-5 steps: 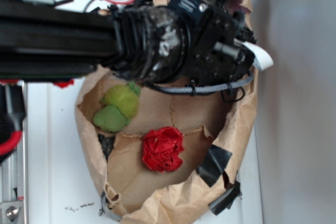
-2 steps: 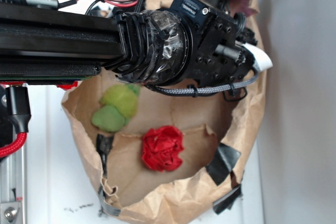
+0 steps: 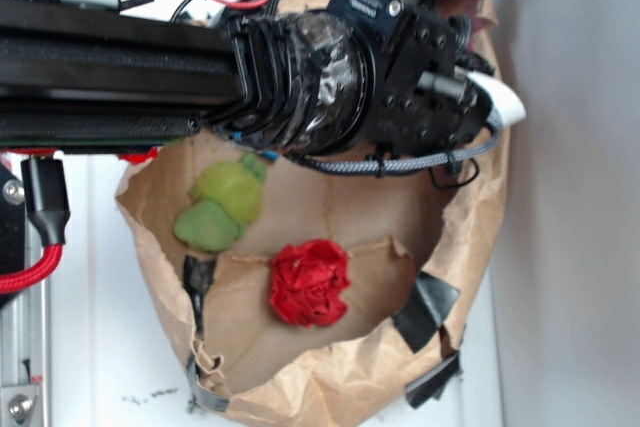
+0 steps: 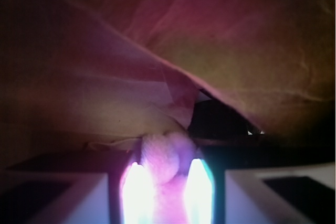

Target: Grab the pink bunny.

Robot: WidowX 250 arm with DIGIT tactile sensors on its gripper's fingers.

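Note:
In the wrist view the pink bunny (image 4: 160,156) shows as a fuzzy pale-pink lump filling the gap between my two glowing fingers (image 4: 137,187). My gripper (image 4: 167,165) is shut on it, deep against the brown paper bag's wall (image 4: 220,51). In the exterior view the arm's black wrist housing (image 3: 420,77) hangs over the bag's upper right part; the fingers and the bunny are hidden beneath it.
The torn brown paper bag (image 3: 470,237) lies open on the white surface. Inside it are a lime-green plush toy (image 3: 222,207) at the left and a red cloth ball (image 3: 310,282) in the middle. Black tape patches (image 3: 425,307) sit on the bag's lower right rim.
The wrist has shifted slightly up and right inside the bag. The bag's left rim has spread outward to the left. The green toy and red ball have stayed put.

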